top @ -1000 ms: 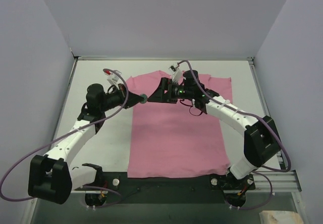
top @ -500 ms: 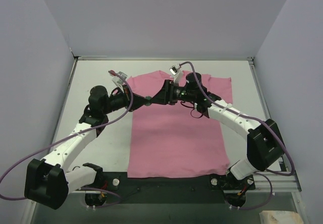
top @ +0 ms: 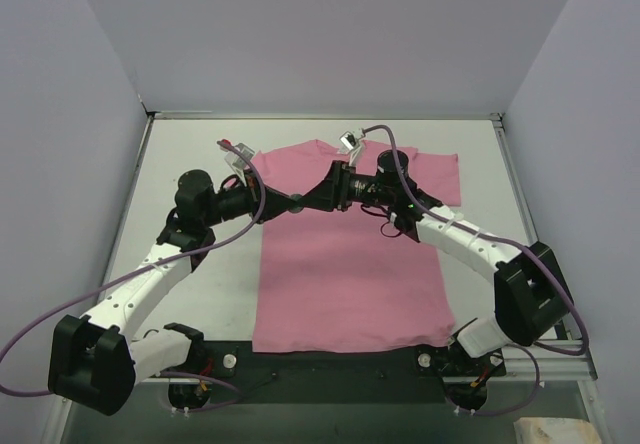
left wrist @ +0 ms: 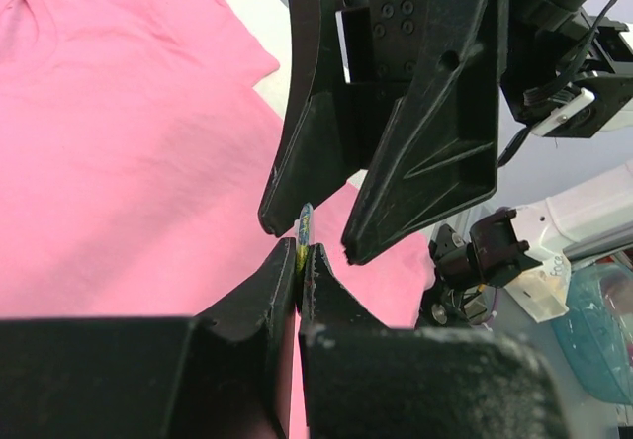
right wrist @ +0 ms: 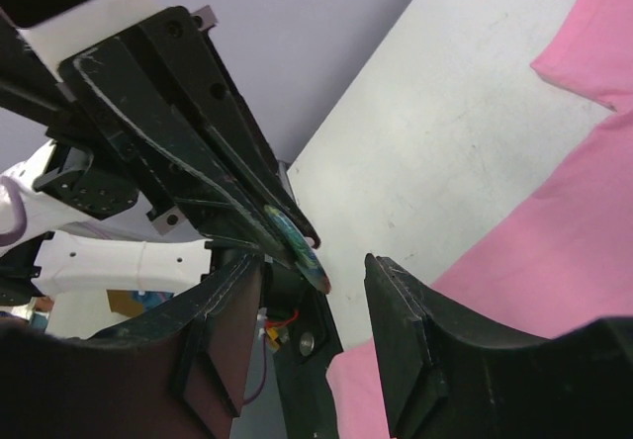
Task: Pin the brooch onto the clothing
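The pink T-shirt [top: 350, 274] lies flat on the table, collar at the far side. Above its left shoulder my left gripper [top: 286, 203] is shut on the brooch [top: 296, 202], a thin dark green disc seen edge-on [left wrist: 305, 223] poking out past the fingertips of that gripper [left wrist: 302, 251]. My right gripper [top: 310, 200] faces it tip to tip. Its two black fingers [left wrist: 396, 162] straddle the brooch's free edge. In the right wrist view the brooch [right wrist: 297, 241] sits between the jaws of the right gripper [right wrist: 316, 266], close to the left finger, with a clear gap to the right finger.
White tabletop [top: 200, 264] shows left of the shirt, with grey walls on three sides. The shirt's right sleeve [top: 440, 174] spreads toward the right edge. Purple cables [top: 250, 179] loop off both wrists.
The left gripper carried the brooch a little to the right, into the right gripper's jaws. Those jaws have narrowed around the brooch, and the right wrist shifted slightly right.
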Controlling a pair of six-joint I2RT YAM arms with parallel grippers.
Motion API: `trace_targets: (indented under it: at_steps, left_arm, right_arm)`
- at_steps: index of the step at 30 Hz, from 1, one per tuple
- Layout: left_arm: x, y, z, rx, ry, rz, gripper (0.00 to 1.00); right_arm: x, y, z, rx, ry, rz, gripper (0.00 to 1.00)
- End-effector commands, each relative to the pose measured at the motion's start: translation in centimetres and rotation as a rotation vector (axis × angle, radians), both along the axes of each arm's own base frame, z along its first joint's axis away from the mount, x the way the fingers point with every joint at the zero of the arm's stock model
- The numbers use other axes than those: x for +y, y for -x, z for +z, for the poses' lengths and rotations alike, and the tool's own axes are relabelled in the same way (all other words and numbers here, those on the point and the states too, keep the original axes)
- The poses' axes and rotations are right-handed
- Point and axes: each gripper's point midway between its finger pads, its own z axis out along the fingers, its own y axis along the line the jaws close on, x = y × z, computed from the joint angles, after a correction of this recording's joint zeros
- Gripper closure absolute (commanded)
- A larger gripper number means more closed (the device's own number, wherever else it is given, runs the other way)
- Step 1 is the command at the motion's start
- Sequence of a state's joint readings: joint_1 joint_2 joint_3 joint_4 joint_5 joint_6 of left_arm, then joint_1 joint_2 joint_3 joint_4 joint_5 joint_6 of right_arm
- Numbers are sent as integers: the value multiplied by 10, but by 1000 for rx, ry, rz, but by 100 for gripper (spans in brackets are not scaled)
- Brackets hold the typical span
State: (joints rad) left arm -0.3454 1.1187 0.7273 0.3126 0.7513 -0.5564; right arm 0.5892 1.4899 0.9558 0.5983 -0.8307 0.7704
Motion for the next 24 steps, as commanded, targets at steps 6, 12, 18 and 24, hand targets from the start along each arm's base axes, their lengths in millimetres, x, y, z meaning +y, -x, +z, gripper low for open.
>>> trace_targets:
  at_steps: [6, 12, 18, 24]
  left_arm:
    - [-6, 18, 36, -146, 62, -97, 100]
    - [-7, 21, 43, -156, 89, -111, 100]
    - [-9, 27, 47, -157, 106, -142, 100]
    - [-10, 32, 45, -156, 104, -166, 100]
  right_arm:
    - [-6, 17, 61, -215, -131, 52, 54]
    - [-1, 19, 54, -208, -112, 77, 57]
    - [1, 20, 54, -209, -115, 82, 63]
    - [2, 21, 59, -200, -144, 88, 80]
